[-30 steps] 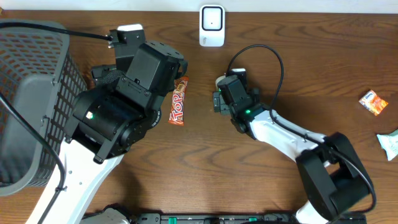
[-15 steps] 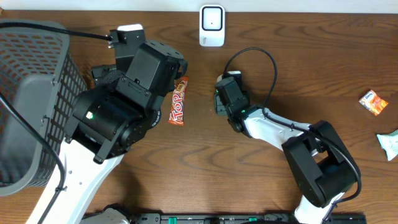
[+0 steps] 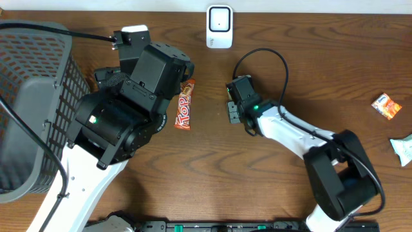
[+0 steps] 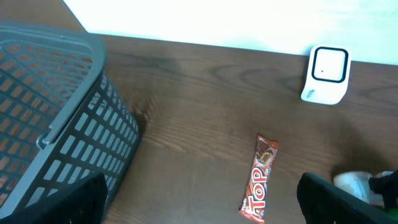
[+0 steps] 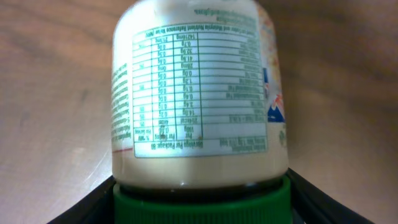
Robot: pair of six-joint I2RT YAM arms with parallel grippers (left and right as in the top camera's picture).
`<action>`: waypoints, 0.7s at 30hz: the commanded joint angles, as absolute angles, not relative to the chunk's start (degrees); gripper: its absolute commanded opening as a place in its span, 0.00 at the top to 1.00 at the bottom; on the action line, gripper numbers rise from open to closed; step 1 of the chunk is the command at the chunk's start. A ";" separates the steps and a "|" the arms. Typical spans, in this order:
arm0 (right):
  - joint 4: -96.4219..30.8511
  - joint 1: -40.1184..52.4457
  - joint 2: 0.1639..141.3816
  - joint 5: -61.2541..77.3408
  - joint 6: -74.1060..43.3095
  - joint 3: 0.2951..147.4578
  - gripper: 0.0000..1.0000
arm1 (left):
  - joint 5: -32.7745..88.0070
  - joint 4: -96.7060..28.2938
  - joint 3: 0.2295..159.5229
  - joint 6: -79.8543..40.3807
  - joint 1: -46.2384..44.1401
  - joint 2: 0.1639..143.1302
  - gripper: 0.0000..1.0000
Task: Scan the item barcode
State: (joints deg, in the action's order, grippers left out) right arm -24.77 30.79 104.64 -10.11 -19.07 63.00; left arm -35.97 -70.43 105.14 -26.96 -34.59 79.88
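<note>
A white jar [image 5: 199, 93] with a green lid [image 5: 202, 202] and a printed nutrition label fills the right wrist view, lying on the wooden table. My right gripper [image 5: 202, 208] is shut on it, with a black finger pressed against each side of the lid. From overhead, the right gripper [image 3: 235, 103] covers the jar near the table's middle. The white barcode scanner [image 3: 219, 26] stands at the far edge. My left gripper [image 4: 199, 208] hangs open and empty above the table, beside a red Top candy bar [image 4: 260, 179].
A grey mesh basket [image 3: 38, 96] stands at the left, under the bulky left arm [image 3: 129, 109]. The candy bar [image 3: 185, 104] lies between the two arms. An orange packet [image 3: 386, 106] and a pale packet [image 3: 404, 149] lie at the right edge.
The right gripper's jaws have closed onto the jar's lid, and its arm has shifted slightly toward the near right. The left arm has not moved.
</note>
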 commanded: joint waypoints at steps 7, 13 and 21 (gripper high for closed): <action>-52.40 29.58 101.73 1.23 -19.68 76.03 0.49 | -36.86 -70.50 105.60 -26.63 -34.41 79.83 0.02; -63.59 28.12 101.73 5.72 -19.64 78.96 0.50 | -36.86 -70.50 105.60 -26.65 -34.41 79.83 0.02; -74.70 25.45 101.73 8.71 -19.57 80.60 0.49 | -36.86 -70.50 105.60 -26.63 -34.41 79.83 0.02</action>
State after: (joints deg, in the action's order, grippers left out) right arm -72.84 26.33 103.39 6.28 -19.05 79.09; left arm -35.99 -70.43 105.14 -26.98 -34.59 79.88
